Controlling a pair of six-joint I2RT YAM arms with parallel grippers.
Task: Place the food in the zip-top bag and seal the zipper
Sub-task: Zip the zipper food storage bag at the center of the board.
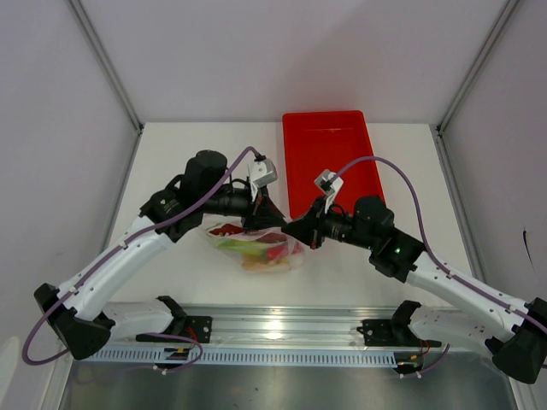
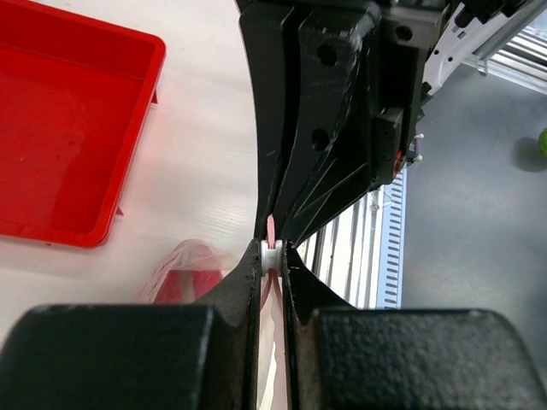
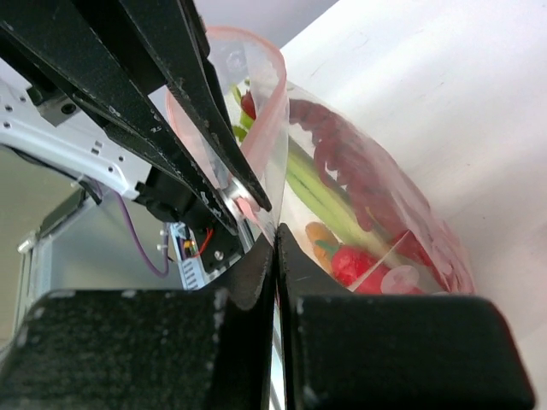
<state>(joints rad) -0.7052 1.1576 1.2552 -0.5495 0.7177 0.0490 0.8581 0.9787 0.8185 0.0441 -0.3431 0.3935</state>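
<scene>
The clear dotted zip-top bag (image 1: 255,248) hangs between my two grippers just above the table, with the food inside. In the right wrist view the bag (image 3: 402,213) holds the red lobster (image 3: 355,166), the green stalk (image 3: 318,192), a small orange piece (image 3: 318,234) and a red piece (image 3: 355,261). My left gripper (image 1: 267,219) is shut on the pinkish zipper (image 2: 271,229) at a small white slider (image 2: 271,254). My right gripper (image 1: 297,229) is shut on the bag's mouth edge (image 3: 275,232), tip to tip with the left one.
The red rectangular tray (image 1: 329,162) lies on the table behind the grippers; it also shows in the left wrist view (image 2: 68,128). The metal rail (image 1: 273,329) with both arm bases runs along the near edge. White walls enclose the table.
</scene>
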